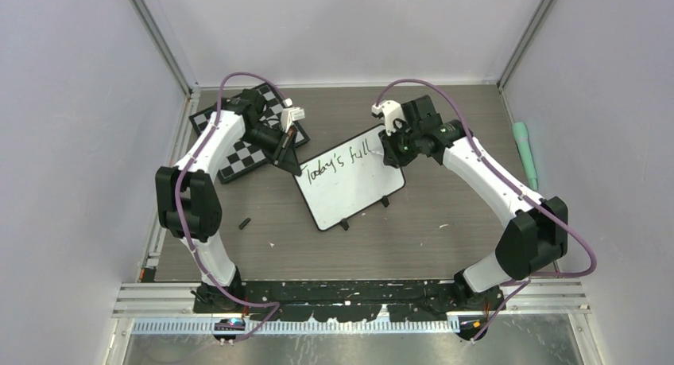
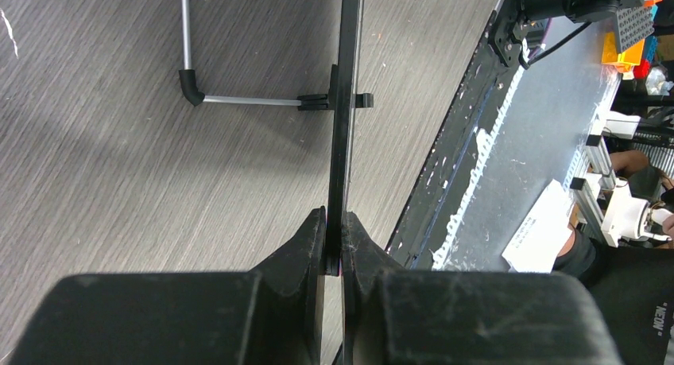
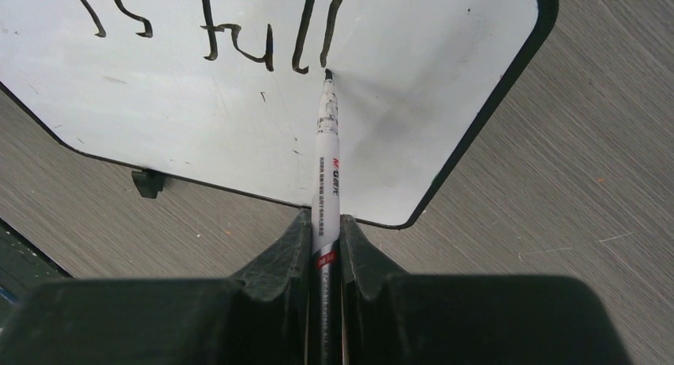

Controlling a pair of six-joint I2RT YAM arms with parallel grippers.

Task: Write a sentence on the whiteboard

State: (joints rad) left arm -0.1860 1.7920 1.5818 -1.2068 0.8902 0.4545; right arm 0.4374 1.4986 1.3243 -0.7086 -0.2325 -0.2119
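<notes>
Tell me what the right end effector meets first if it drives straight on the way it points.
The whiteboard. The right end effector grips a marker whose tip seems to touch the white surface below "full"; it would press in there.

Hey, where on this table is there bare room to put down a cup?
Widest bare table lies between the whiteboard and the near edge, with only a small black piece at its left. A narrower strip runs behind the board. Crowded: back left, with chessboard and left pincer; board's right end, under the right pincer and marker.
</notes>
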